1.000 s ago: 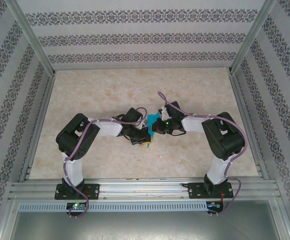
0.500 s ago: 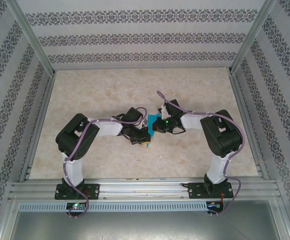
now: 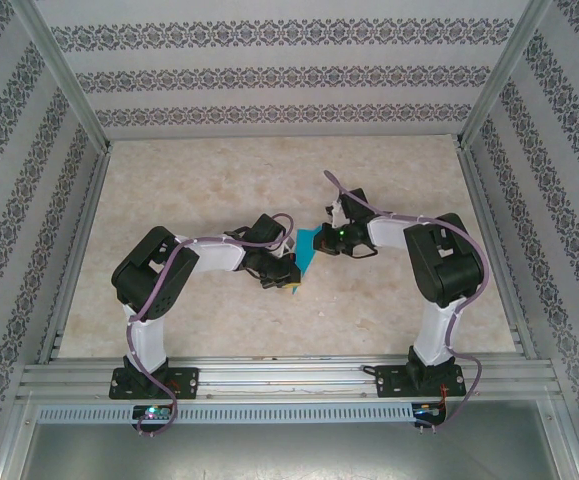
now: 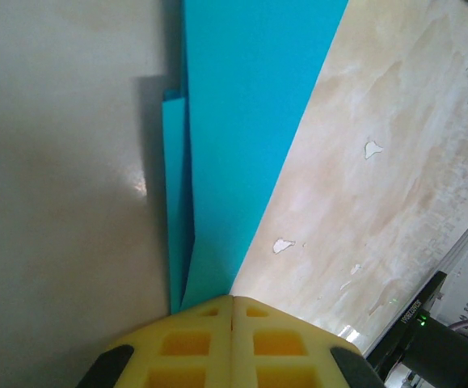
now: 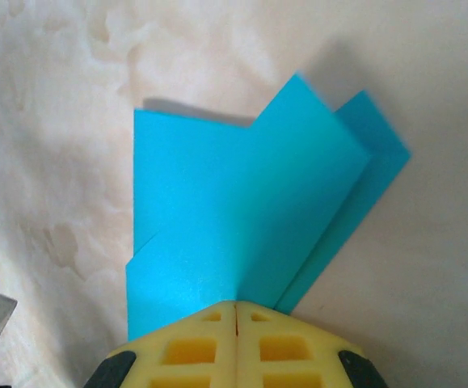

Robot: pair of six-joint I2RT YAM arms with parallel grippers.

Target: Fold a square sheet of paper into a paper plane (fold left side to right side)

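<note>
With jaws fully closed, the left pincer (image 4: pixel 234 311) presses down on one narrow end of the thin, folded turquoise-blue paper sheet (image 4: pixel 242 121). Layered flaps fan away from its yellow fingertips. The right pincer (image 5: pixel 235 311) is likewise closed tight, pressing on top of the sheet, with overlapping folds running in under its yellow tips. From overhead, both pincers meet near the middle of the beige marbled worktop (image 3: pixel 219 180), the left nearer the arm bases and the right farther back. The sheet spans between them.
</note>
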